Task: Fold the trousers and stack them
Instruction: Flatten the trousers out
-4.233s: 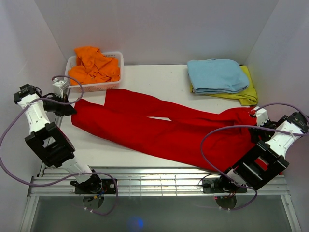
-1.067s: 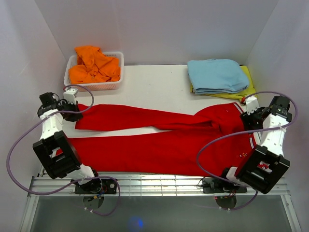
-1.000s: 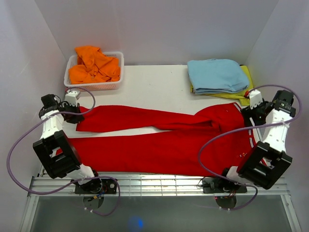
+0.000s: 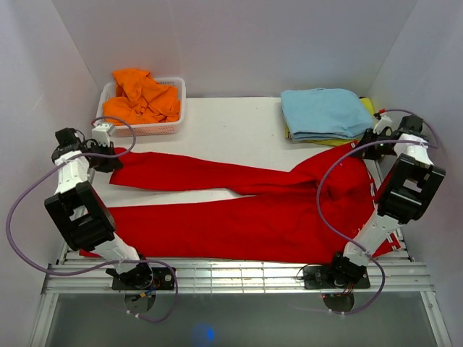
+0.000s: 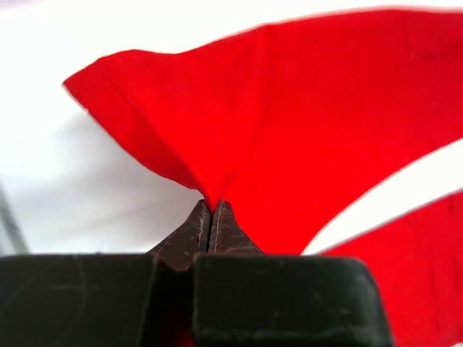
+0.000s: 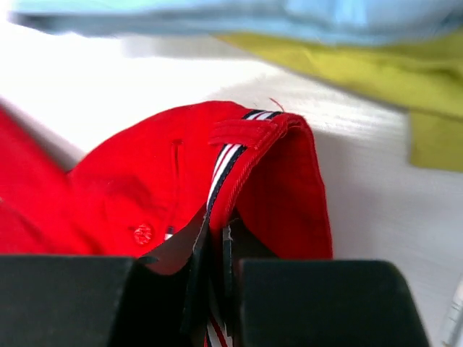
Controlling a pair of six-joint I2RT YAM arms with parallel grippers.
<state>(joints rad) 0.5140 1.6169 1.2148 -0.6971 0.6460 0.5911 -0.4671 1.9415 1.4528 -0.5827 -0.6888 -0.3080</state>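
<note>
Here the trousers (image 4: 239,217) lie spread across the table (image 4: 231,119), waist to the right and both legs running left; the near leg lies flat along the front edge, the far leg stretches away behind it, and a narrow wedge of bare white surface shows between the two. The left gripper (image 5: 210,211) is pinched tight on the cuff end of the far leg; in its wrist view the dark fingertips meet with no gap, and the red cloth rises from between them and fans out in a soft fold, one hem corner standing out to the left. From above, that gripper sits at the far leg's left end, just in front of the basket (image 4: 145,130) holding the orange garment (image 4: 141,97); whether cloth and basket touch I cannot tell. The right gripper (image 6: 215,235) is clamped on the waistband; a black-and-white striped band runs down into the slit between its fingers, the red fabric folds over them in a peak, and a small red button shows to the left. From above, it holds the far right corner of the waist, drawn up beside the folded light blue garment (image 4: 325,112) that rests on a yellow garment (image 4: 370,107); thin white stripes run along the right edge of the waist.
</note>
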